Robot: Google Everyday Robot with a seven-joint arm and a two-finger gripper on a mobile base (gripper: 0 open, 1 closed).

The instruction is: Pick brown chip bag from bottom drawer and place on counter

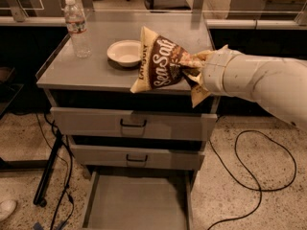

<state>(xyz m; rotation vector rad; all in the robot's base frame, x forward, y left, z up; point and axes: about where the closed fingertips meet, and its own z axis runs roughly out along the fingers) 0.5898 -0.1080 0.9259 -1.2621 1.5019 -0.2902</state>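
The brown chip bag (pixel 160 61), with cream-yellow edges and white "Sea Salt" lettering, hangs tilted in the air over the front right part of the counter (pixel 96 71). My gripper (pixel 192 67) is shut on the bag's right end, and the white arm reaches in from the right. Below, the bottom drawer (pixel 136 202) stands pulled out, showing a bare grey floor.
A white bowl (pixel 124 51) sits on the counter just left of the bag. A clear water bottle (pixel 76 28) stands at the counter's left. Two upper drawers with black handles (pixel 133 123) are partly open. Black cables lie on the floor at both sides.
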